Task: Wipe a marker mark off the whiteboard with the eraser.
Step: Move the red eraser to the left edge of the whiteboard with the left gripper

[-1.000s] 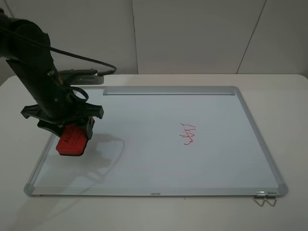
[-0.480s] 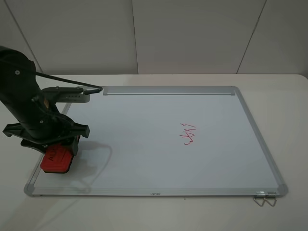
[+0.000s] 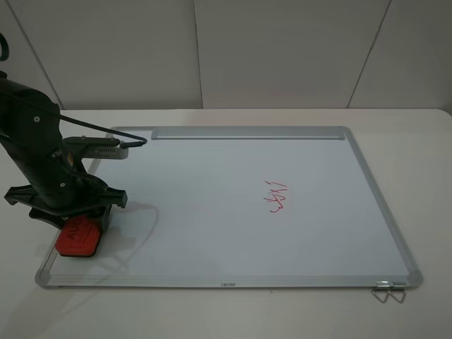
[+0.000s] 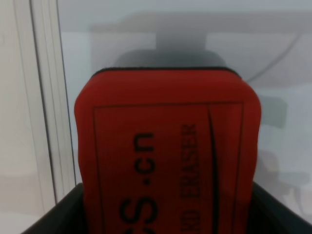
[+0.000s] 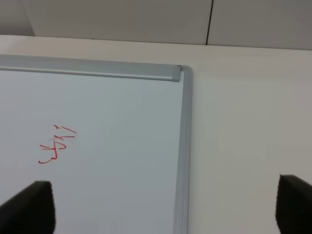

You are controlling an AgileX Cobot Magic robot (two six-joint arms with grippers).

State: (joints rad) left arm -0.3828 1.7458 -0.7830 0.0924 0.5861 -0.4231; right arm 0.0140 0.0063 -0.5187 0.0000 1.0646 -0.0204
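The eraser [image 3: 76, 241] is held clamped in the left gripper [image 3: 82, 224] and is being lowered just above the whiteboard [image 3: 226, 233] at its near left corner, just beside the silver frame [image 3: 58, 247]. Since a second ago it has been carried there from farther in on the board. The red squiggle [image 3: 275, 197] is seen unchanged, well apart. The right gripper [image 5: 166, 207] is spread wide with nothing held, raised and facing the board's right edge.
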